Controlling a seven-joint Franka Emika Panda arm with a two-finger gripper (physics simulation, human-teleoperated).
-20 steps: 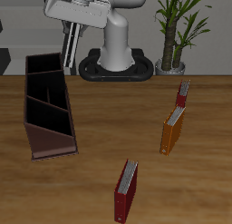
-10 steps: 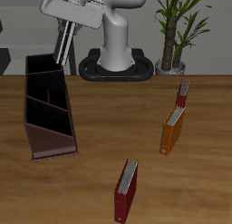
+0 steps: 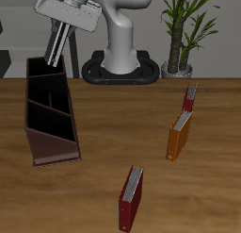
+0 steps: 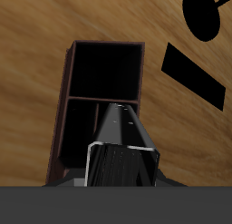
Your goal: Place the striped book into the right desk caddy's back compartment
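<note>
- Above the right desk caddy (image 3: 49,112), the gripper (image 3: 56,34) is clamped on the striped book (image 3: 55,46), hanging tilted.
- Carry step seems nearly done; next, line it up over the back compartment (image 4: 107,71) and lower it between the walls.

striped book (image 3: 55,43) black/pale stripes | right desk caddy (image 3: 55,147) maroon-brown | books: orange (image 3: 179,138), dark red (image 3: 131,200)
</note>
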